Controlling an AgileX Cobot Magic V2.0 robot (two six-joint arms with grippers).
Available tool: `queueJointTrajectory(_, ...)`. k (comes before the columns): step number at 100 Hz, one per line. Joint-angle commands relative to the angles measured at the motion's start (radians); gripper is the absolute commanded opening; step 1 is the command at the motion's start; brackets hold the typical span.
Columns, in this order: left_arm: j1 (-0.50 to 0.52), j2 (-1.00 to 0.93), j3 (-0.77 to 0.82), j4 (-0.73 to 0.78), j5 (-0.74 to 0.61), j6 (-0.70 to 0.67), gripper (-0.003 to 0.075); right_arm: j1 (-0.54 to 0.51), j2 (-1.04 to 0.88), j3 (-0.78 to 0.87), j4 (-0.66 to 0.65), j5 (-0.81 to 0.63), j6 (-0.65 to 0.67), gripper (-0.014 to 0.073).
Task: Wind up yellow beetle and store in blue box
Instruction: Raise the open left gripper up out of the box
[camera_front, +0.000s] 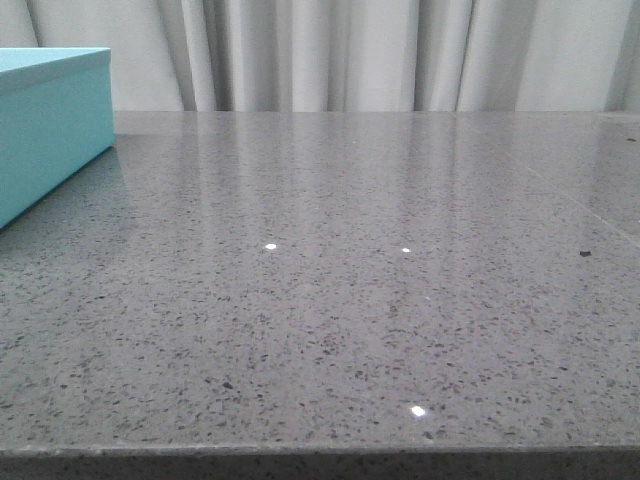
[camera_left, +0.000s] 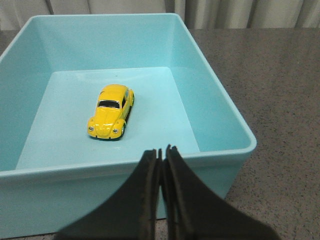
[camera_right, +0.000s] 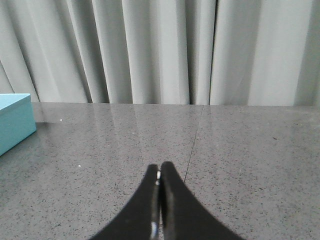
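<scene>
The yellow beetle (camera_left: 111, 111) stands on its wheels on the floor of the open blue box (camera_left: 220, 100), apart from the walls. My left gripper (camera_left: 161, 151) is shut and empty, outside the box near its closest wall. The box also shows at the far left of the front view (camera_front: 50, 130) and at the edge of the right wrist view (camera_right: 15, 122). My right gripper (camera_right: 159, 167) is shut and empty above the bare table, well to the right of the box. Neither gripper shows in the front view.
The grey speckled stone table (camera_front: 340, 300) spreads across the front view, with its front edge near the camera. A thin seam (camera_right: 192, 145) runs through the tabletop. Pale curtains (camera_front: 380, 50) hang behind the table's far edge.
</scene>
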Motion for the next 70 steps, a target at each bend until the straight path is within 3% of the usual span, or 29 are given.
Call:
queueJointTrajectory(1, -0.004, 0.006, -0.028, -0.027, -0.073, -0.001, -0.0019, 0.0, 0.012, -0.022, -0.023, -0.078, -0.006, -0.0067)
queueJointTrajectory(18, -0.007, -0.01, -0.018, -0.012, -0.079, -0.001, -0.0019, 0.0, 0.012, -0.022, -0.023, -0.078, -0.006, -0.0067)
queueJointTrajectory(32, -0.035, -0.066, 0.021, 0.117, -0.106, -0.03, -0.0019, 0.0, 0.012, -0.022, -0.023, -0.078, -0.006, -0.0067)
queueJointTrajectory(46, -0.039, -0.114, 0.096, 0.155, -0.198, -0.103, -0.0018, 0.0, 0.012, -0.022, -0.023, -0.078, -0.006, -0.0067)
queueJointTrajectory(70, -0.105, -0.235, 0.271, 0.375, -0.444, -0.306, -0.0019, 0.0, 0.012, -0.022, -0.023, -0.078, -0.006, -0.0067)
